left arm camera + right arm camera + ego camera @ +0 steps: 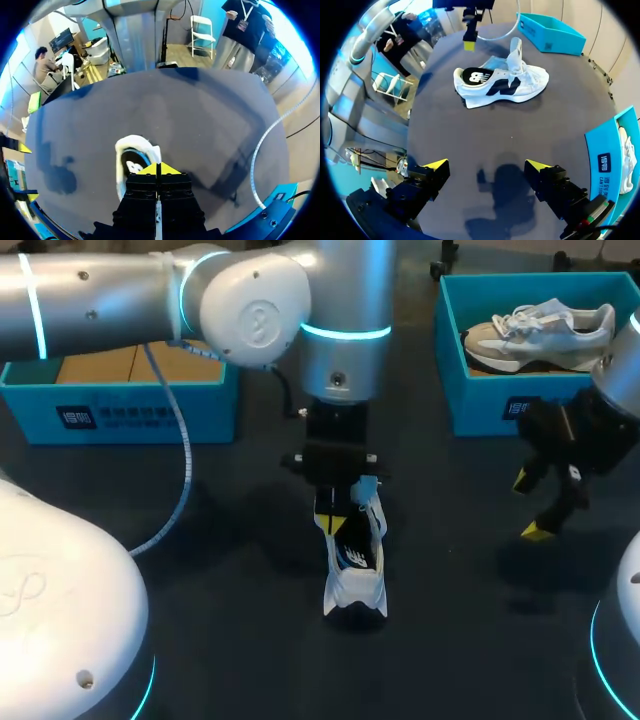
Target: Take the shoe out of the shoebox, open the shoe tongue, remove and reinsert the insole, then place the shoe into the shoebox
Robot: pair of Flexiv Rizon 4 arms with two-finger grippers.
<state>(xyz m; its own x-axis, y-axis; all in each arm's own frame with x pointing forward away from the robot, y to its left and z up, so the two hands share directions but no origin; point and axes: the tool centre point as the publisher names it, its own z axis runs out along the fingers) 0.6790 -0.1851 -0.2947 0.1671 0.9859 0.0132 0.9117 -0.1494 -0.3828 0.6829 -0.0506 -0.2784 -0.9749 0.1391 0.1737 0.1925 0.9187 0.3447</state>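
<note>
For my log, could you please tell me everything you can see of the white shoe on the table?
The white shoe stands on its sole on the dark table, heel toward the robot. It looks like fabric with a black side logo; its tongue is raised and a black insole shows inside. The shut left gripper is raised near it, not touching it.

Dark table (470,640): your reference surface. At the table's far right corner you see an open teal box (480,405); inside it lies a grey-and-white sneaker (540,335) with white laces, resting on a brown liner (520,366).
</note>
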